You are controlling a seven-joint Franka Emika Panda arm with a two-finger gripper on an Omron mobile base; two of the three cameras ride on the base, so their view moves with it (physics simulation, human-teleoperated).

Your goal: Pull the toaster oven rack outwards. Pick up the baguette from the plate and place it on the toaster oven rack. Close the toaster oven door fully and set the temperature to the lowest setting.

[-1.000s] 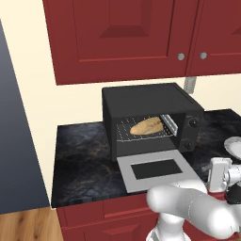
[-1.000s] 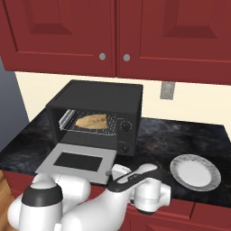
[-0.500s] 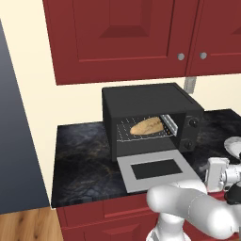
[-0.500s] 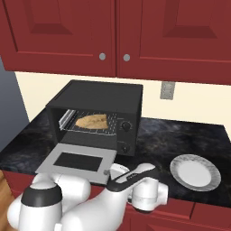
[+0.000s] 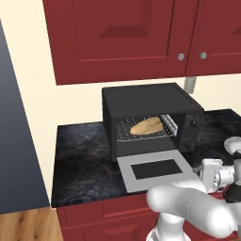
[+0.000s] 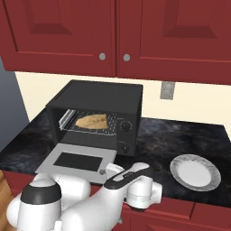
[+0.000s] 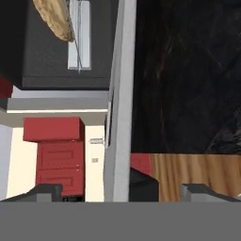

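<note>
Two dark finger tips of the gripper stand wide apart at the bottom of the hand view; the jaws are spread, nothing between the tips but the thin grey edge of the toaster oven door, seen edge-on and running up between them. Contact with the door cannot be told.

Nearest the base: white, glossy, rounded arm links, low in front of the red cabinet fronts. Next, the worktop: black, marbled, polished stone.

The door lies folded down flat, a silver-grey rectangular panel with a dark glass window, reaching out over the worktop's front edge.

Behind it, the toaster oven: boxy, matte black, cavity open, two round black knobs on the narrow right panel. Inside, the toaster oven rack, a thin silver wire grid, carries the baguette: golden-tan, oblong, tapered ends, lying lengthwise. In the hand view the baguette sits at the upper left, well apart from the jaws.

Right of the oven, a round white plate with a speckled rim.

Farthest: cream wall, grey outlet plate, dark red panelled cabinets with round silver knobs.
</note>
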